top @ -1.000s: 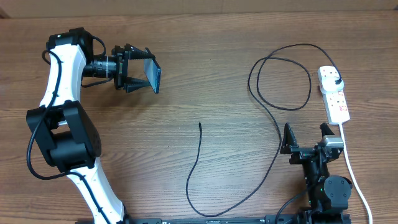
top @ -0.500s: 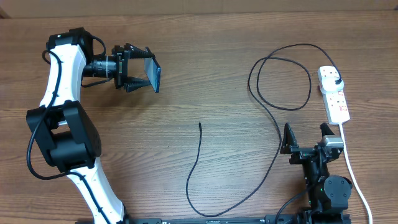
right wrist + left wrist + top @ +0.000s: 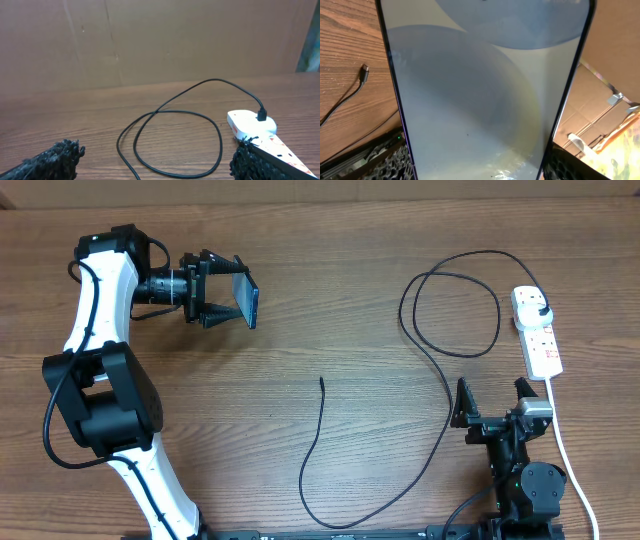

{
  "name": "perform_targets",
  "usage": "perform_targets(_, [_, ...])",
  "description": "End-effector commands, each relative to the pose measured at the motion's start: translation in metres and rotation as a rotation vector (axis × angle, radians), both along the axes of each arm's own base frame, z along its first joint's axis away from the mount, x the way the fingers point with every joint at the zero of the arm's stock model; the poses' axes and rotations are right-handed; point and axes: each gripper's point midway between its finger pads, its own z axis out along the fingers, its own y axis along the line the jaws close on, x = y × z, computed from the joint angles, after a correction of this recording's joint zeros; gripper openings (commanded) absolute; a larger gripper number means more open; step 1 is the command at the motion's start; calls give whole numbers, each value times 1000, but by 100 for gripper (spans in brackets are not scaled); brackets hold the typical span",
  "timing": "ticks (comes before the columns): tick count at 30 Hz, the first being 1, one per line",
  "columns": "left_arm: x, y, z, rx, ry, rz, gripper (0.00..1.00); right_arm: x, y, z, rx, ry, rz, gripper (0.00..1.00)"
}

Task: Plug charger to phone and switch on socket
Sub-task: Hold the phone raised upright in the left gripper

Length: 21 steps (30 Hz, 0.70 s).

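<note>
My left gripper [image 3: 225,302] is shut on the phone [image 3: 246,301] and holds it on edge above the table at the upper left. In the left wrist view the phone's pale blue-grey screen [image 3: 480,95] fills the frame between the fingers. The charger's black cable [image 3: 440,380] loops at the upper right, and its connector tip [image 3: 321,381] lies mid-table, also showing in the left wrist view [image 3: 364,71]. Its white plug adapter [image 3: 541,312] sits in the white power strip socket [image 3: 537,330] at the far right. My right gripper [image 3: 492,408] is open and empty near the front right, facing the cable loop [image 3: 170,140] and socket [image 3: 252,127].
The strip's thick white cord [image 3: 565,450] runs down the right side past my right arm. The cable sweeps in a long curve [image 3: 345,515] toward the table's front edge. A cardboard wall [image 3: 150,40] stands behind the table.
</note>
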Motion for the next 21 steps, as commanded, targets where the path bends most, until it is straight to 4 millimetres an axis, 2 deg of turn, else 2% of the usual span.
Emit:
perform_targets(1, [4, -5, 14, -52, -24, 1, 4, 0, 0, -2, 1, -5, -2, 100])
perform_targets(21, [3, -5, 14, -51, -17, 1, 4, 0, 0, -2, 1, -5, -2, 100])
